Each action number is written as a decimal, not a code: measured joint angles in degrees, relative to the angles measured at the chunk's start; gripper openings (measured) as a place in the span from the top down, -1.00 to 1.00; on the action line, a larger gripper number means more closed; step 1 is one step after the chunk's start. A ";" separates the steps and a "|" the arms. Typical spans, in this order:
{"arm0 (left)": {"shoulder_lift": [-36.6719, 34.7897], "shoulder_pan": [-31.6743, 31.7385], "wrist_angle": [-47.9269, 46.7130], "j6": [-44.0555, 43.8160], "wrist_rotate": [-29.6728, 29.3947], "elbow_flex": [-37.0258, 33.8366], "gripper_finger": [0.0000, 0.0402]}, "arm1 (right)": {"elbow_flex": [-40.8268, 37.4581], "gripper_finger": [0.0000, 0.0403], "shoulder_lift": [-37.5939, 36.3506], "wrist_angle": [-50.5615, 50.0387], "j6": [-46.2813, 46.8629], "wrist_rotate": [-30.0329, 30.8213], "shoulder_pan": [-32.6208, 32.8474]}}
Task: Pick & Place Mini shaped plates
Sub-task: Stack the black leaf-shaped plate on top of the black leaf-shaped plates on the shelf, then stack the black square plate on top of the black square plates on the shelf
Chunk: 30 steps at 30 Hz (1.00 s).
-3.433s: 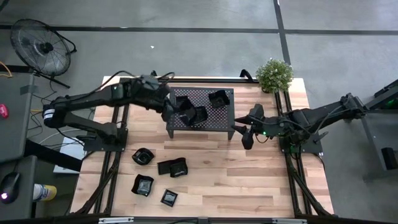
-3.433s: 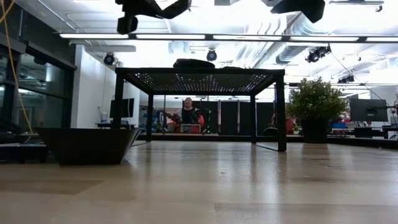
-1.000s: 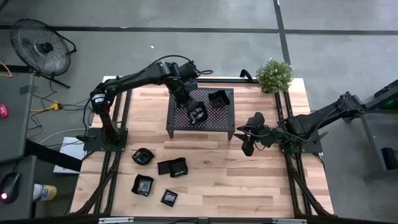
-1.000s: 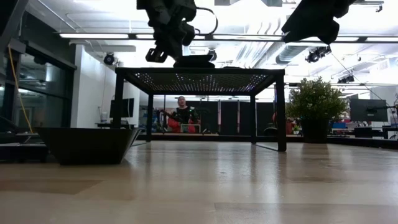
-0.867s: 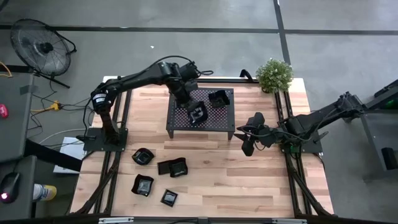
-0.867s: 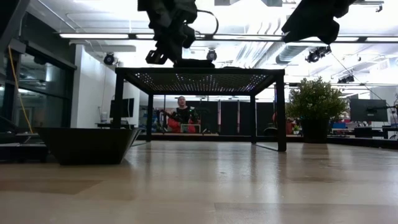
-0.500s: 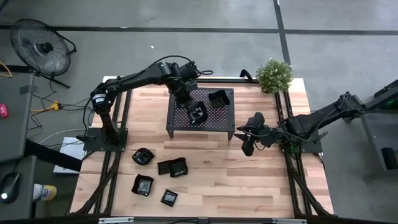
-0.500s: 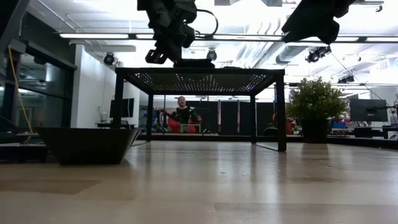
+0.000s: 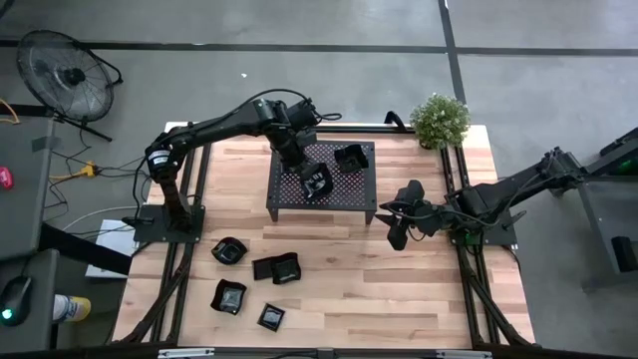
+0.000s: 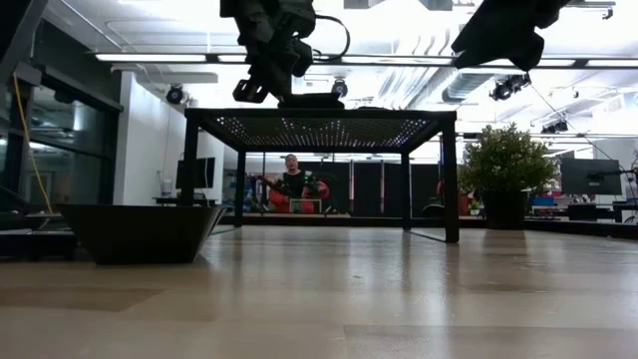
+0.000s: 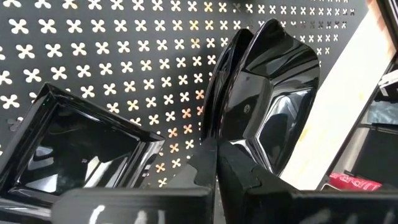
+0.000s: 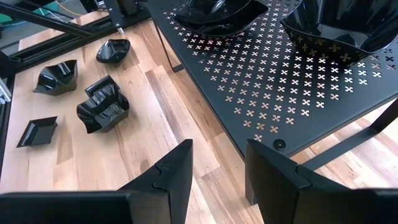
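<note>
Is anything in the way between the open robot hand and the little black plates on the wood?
Nothing visible blocks it. The right gripper is open above bare table, and the plates on the wood lie beyond it. The mesh rack stands off to one side.

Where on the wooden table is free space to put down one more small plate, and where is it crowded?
Bare wood lies in front of the mesh rack, between the loose plates and the right claw, and on toward the near right corner. The near left part is crowded with plates. On the rack, the left claw holds a plate beside others.
</note>
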 joint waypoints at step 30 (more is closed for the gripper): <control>-0.57 0.02 -0.90 1.64 -1.49 0.85 0.68 | 0.00 0.29 0.00 0.00 -0.09 0.04 0.00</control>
